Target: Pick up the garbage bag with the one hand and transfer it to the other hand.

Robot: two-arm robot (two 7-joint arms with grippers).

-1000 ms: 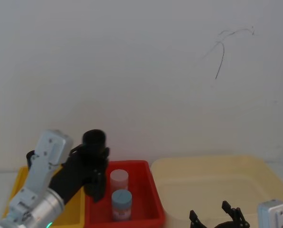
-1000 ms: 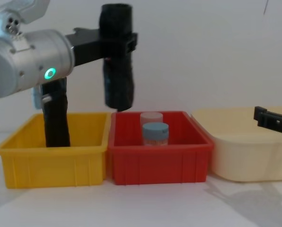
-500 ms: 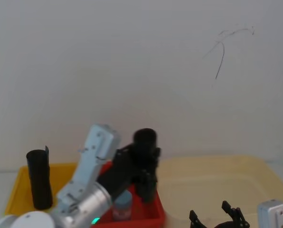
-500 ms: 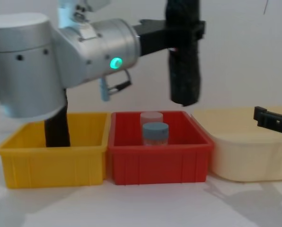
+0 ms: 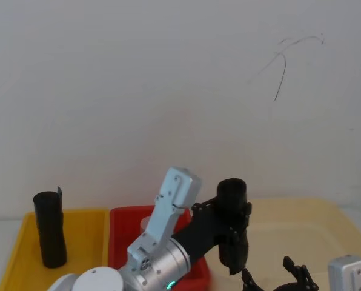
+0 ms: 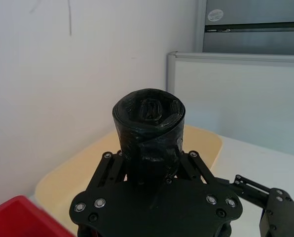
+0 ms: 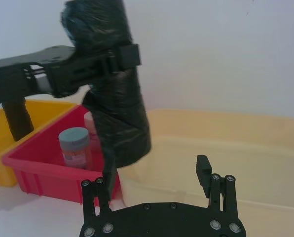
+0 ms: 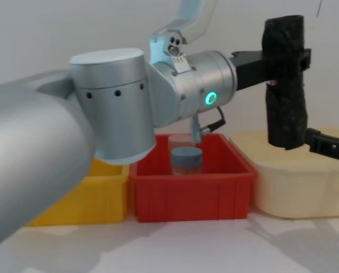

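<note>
head view, hidden: the left arm (image 5: 162, 257) covered much of the red bin (image 5: 121, 233); the right gripper (image 5: 268, 274) was cut by the frame's bottom edge.
head view, bag: the garbage bag (image 5: 232, 191) stood upright in the air, lower centre-right, before the near-left corner of the cream tub (image 5: 308, 224).
head view, pincer: the left gripper (image 5: 230, 219) was clenched round the bag's middle.
head view, lower left: a slimmer black roll (image 5: 50, 230) stood in the yellow bin (image 5: 20, 242).
left wrist view, hidden: the bag's lower length lay behind the gripper's black body.
left wrist view, plain here: the bag's coiled top end (image 6: 148, 111), with a finger link pressed to each side of it and the cream tub beyond.
right wrist view, hard to tell: one finger of the right gripper overlapped the bag's lower end; whether they touched could not be told.
right wrist view, pincer: the right gripper's fingers stood wide apart and held nothing; the bag hung beyond them, gripped high up by the left gripper.
right wrist view, plain here: a blue-lidded jar (image 7: 74, 145) in the red bin.
chest view, hidden: the left arm filled the left half and covered most of the yellow bin.
chest view, cut off: the right gripper entered at the right edge, mid-height, just beside the bag's foot.
chest view, bag: upper right, upright, its foot level with the cream tub's rim.
</note>
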